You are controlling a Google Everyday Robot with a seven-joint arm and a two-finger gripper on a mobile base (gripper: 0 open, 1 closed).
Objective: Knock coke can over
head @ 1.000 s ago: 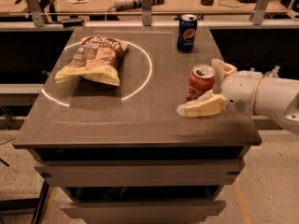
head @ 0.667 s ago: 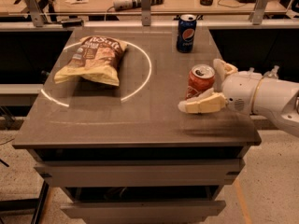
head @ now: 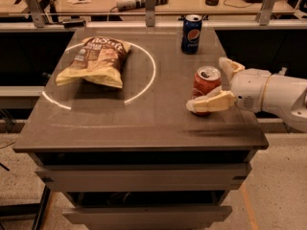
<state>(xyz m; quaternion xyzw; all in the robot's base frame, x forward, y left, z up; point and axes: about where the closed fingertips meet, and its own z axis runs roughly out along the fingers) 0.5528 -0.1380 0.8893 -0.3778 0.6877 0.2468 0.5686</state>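
The red coke can (head: 206, 83) stands upright on the right part of the dark table (head: 144, 123), silver top showing. My white gripper (head: 208, 84) reaches in from the right and straddles the can. Its near finger (head: 211, 102) lies across the can's lower front and its far finger (head: 230, 66) is behind the can to the right. The gripper is open, with the can between the fingers.
A blue Pepsi can (head: 191, 33) stands at the table's back, behind the coke can. A chip bag (head: 94, 61) lies on the left inside a white circle marking. A railing and a cluttered bench run behind the table. The table's right edge is close under my arm.
The near finger has shifted slightly at the can's front. The can stays upright in the same spot.
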